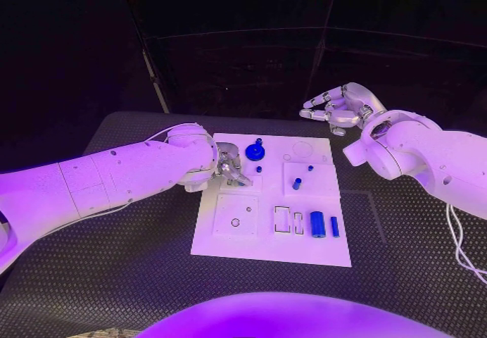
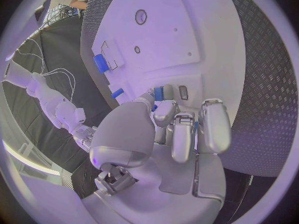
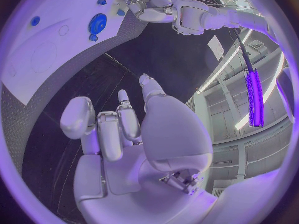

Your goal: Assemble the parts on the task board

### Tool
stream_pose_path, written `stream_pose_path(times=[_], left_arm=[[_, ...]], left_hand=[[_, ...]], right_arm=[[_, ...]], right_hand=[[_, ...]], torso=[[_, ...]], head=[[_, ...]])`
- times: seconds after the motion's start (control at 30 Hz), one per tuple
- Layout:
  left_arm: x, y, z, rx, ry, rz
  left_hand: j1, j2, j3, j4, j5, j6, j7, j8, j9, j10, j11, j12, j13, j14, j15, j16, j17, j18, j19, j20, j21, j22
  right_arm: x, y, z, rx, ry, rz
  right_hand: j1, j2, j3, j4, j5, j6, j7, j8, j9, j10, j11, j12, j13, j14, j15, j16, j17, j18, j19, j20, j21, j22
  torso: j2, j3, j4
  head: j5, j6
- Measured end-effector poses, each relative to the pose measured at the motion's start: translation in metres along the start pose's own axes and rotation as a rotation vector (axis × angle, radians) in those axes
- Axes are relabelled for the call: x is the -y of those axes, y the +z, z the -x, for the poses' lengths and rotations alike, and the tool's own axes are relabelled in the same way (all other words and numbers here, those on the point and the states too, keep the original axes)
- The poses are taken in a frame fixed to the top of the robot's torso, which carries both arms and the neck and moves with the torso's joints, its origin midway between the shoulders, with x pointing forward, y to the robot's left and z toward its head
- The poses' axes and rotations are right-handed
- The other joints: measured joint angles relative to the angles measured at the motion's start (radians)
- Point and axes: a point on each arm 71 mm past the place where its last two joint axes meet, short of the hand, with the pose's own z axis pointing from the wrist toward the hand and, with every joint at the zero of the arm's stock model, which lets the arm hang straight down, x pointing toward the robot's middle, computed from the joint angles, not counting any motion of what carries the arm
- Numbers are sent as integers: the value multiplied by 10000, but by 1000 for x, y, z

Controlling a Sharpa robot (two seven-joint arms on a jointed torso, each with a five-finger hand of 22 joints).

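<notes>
Clerk: Item, left hand [image 1: 229,167]. How is it being carried?

Checker: It is being held low over the task board [image 1: 238,243], with its fingers [image 2: 181,134] curled downward. A small blue peg [image 1: 259,169] is being crowded by the fingertips. Whether it is being pinched or only touched cannot be told. The curl is judged to suit picking or seating a small part.

Clerk: Item, parts near that hand?

Checker: A blue toothed disc [image 1: 254,151] is being left standing just beyond the fingertips. Two more small blue pegs [image 1: 296,184] are being left further out from the hand, toward the right arm's side. A blue cylinder [image 1: 317,224] and a slim blue bar [image 1: 334,225] are being kept well apart from the hand, beside open slots, probably awaiting insertion.

Clerk: Item, right hand [image 1: 340,107]?

Checker: It is being held off the board, past its far edge, with its fingers drawn in on nothing. It is probably being parked there so the board is being kept free for the left hand.

Clerk: Item, progress?

Checker: Assembly is being judged early, as several parts are being left loose.
</notes>
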Motion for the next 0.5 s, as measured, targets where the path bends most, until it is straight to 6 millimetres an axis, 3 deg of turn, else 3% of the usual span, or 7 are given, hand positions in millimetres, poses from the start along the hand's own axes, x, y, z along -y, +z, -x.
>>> stream_pose_path(times=[0.13,0.2,0.37,0.5], left_arm=[[0,0,1,-10,-50,3],[-1,-1,1,-12,-73,6],[-2,-2,1,-4,-146,-9],[-1,-4,4,-33,-247,-98]], left_hand=[[-305,-18,468,326,18,-17,17,-1,31,-50,51,-43,-52,-15,15,0,0,0,-5,59,-69,0],[-564,-224,1036,106,18,-14,51,-5,81,-49,50,-43,-55,-15,15,0,0,0,-7,61,-69,0],[-1089,-483,2270,-436,17,-40,101,12,162,-55,56,-112,-132,-50,50,0,0,-1,-8,61,-114,0],[-1435,-718,2857,-495,17,-54,115,216,360,-68,68,-118,-187,-29,71,0,0,0,-47,100,-186,0]], right_arm=[[0,0,0,-10,0,-3],[0,0,0,-15,-1,-4],[0,0,0,-28,-2,-12],[1,0,0,-39,-4,-25]], right_hand=[[0,0,0,0,0,0,0,0,0,0,0,0,0,0,0,0,0,0,0,0,0,1],[0,0,0,0,0,0,0,0,0,0,0,0,0,0,0,0,0,1,0,0,0,1],[0,0,0,0,0,0,0,0,0,0,0,0,0,0,0,0,0,1,0,0,0,1],[0,0,-4,4,0,0,0,0,0,0,0,0,0,0,0,0,0,0,0,0,0,1]], torso=[[1,-1,1],[1,-3,1],[1,-3,4],[-1,-2,7]], head=[[-1,-2],[-1,-2],[-1,-7],[10,-8]])
